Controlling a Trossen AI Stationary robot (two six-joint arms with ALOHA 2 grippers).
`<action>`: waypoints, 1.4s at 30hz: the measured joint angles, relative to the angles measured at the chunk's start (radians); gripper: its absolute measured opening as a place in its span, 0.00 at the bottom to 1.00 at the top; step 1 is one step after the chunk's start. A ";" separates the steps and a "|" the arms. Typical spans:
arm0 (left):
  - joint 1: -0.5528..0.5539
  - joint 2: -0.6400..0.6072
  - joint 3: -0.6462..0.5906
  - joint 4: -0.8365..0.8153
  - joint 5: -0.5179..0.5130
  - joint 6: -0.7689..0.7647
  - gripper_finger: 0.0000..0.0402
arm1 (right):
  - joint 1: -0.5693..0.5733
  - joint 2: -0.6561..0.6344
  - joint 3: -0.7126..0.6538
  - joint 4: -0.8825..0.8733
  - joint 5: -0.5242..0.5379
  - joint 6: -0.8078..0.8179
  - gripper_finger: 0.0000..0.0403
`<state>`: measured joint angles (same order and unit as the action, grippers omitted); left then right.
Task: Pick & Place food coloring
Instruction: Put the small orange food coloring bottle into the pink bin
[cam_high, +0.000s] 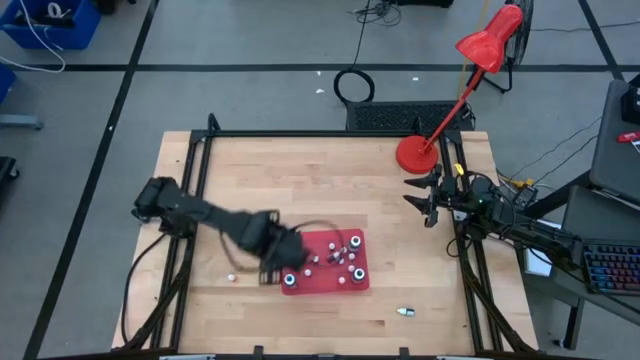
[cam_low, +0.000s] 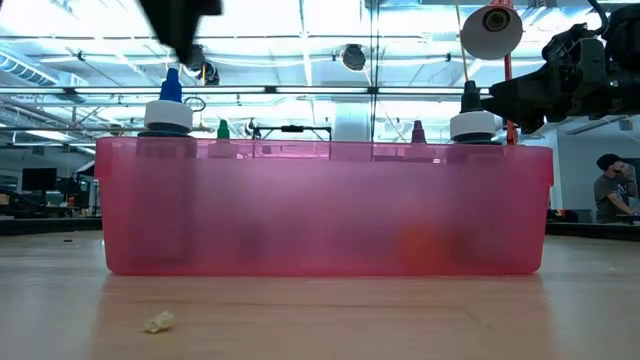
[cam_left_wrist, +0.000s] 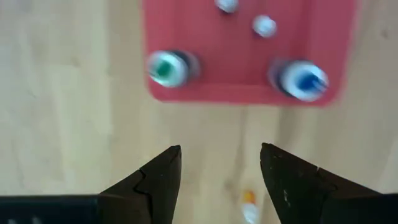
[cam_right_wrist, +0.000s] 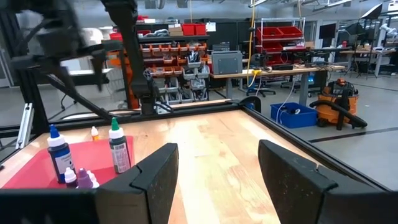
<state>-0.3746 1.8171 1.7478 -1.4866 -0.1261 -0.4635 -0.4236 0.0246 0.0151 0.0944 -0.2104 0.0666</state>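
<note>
High view: left tool (cam_high: 283, 268) hovers at left edge of red tray (cam_high: 362, 281), food coloring (cam_high: 337, 258) bottles stand inside. Right tool (cam_high: 428, 197) parked well apart near red lamp (cam_high: 415, 153).

Low view: tray wall close up, bottle tops poke above rim; crumb (cam_low: 158, 321) on tabletop (cam_low: 320, 320).

Left wrist: fingers (cam_left_wrist: 160, 177) spread, nothing held, green top (cam_left_wrist: 165, 68) and blue top (cam_left_wrist: 303, 80) ahead.

Right wrist: jaws apart, empty.

Risk: bottles packed close, so sloppy descent probably clips neighbour or tips one.

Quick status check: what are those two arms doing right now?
Left gripper open, empty, beside red tray. Right gripper open, parked aside. Food coloring bottles upright in tray.
</note>
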 joint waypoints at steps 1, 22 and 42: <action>-0.029 -0.003 -0.018 0.003 0.003 -0.030 0.55 | 0.000 0.000 0.000 0.000 0.000 0.000 0.52; -0.303 -0.362 -0.871 0.490 0.098 -0.776 0.45 | 0.000 0.000 0.000 0.000 0.000 0.000 0.52; -0.301 -0.365 -0.981 0.667 0.155 -0.701 0.45 | 0.000 0.000 0.000 -0.001 0.000 0.000 0.52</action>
<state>-0.6757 1.4521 0.7666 -0.8197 0.0291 -1.1642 -0.4240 0.0246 0.0147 0.0937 -0.2104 0.0666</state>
